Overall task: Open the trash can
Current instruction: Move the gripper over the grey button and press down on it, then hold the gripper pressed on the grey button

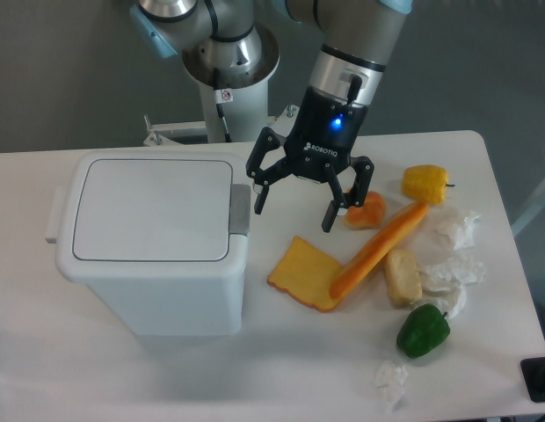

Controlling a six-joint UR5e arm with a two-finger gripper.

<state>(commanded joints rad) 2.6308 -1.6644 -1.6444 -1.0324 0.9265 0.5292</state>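
**Spread gripper hanging beside the closed white bin**

The large white rectangular plastic trash can (154, 255) with rounded corners is sitting in the left half of the frame, on the white table (281, 369), with its flat lid lying shut. Its small grey push-button tab (241, 210) is showing at the right edge of the lid, facing the middle of the frame.

The black two-finger gripper (294, 204) is hanging in the upper centre of the frame, just right of the tab, with its fingers spread wide and grasping nothing. One fingertip (257, 201) is sitting near the tab but apart from it; the other is pointing down just left of a small orange rounded piece of food (367, 211). A blue light is glowing on the gripper body.

To the right of the gripper, a long orange carrot (378, 249) is lying diagonally, its lower end resting on a flat yellow-orange slice (303, 271). A yellow pepper (425, 184) is sitting at the upper right, a pale bread-like chunk (402, 276) just below the carrot, and a green pepper (423, 331) at the lower right. Crumpled white paper (450, 274) is lying along the right side, with another scrap near the bottom edge.
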